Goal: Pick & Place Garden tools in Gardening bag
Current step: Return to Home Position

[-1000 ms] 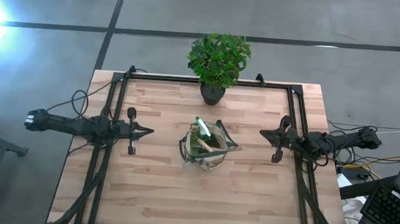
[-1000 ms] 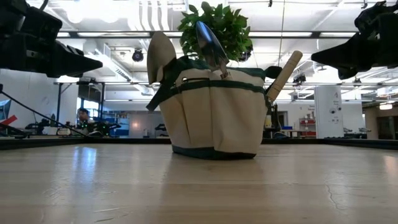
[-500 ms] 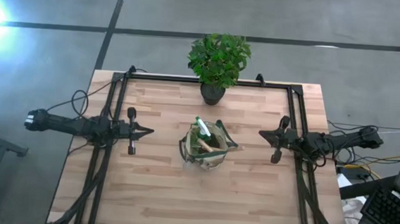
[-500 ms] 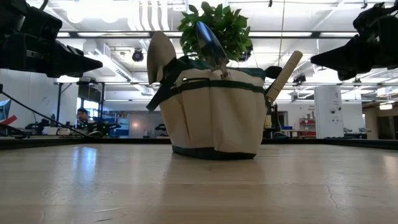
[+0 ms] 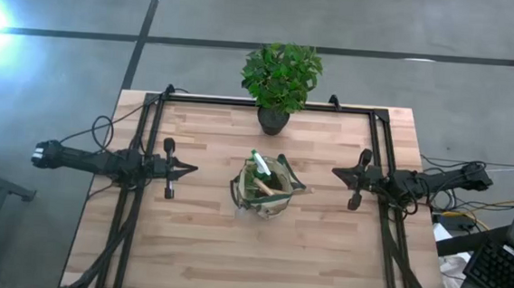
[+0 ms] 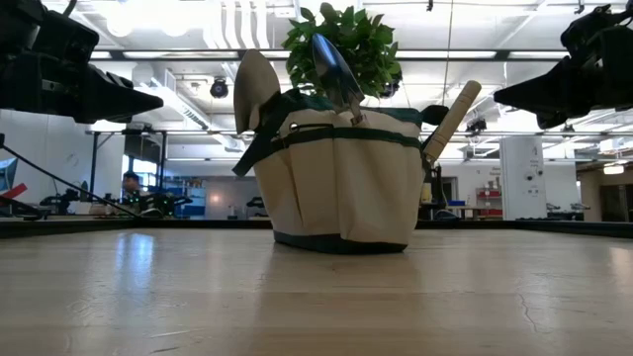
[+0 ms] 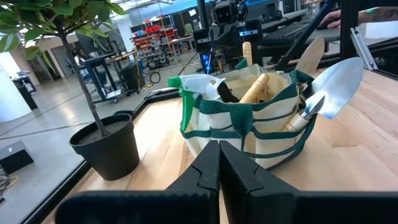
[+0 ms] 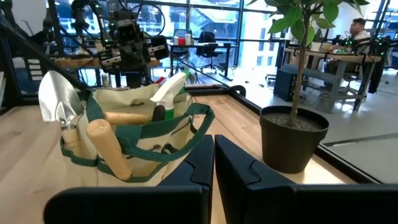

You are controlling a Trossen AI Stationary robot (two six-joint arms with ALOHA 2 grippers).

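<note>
The gardening bag stands upright on its base at the table's middle, khaki with dark green trim. Garden tools stick up out of it: a silver trowel, wooden handles and a green-and-white spray bottle. My left gripper hovers shut to the bag's left, pointing level at it, clear of the table. My right gripper hovers shut to the bag's right, also level. Neither touches anything.
A leafy potted plant in a dark pot stands at the table's far edge, behind the bag. A black frame runs along the far edge and both sides. Bare wood lies toward the near edge.
</note>
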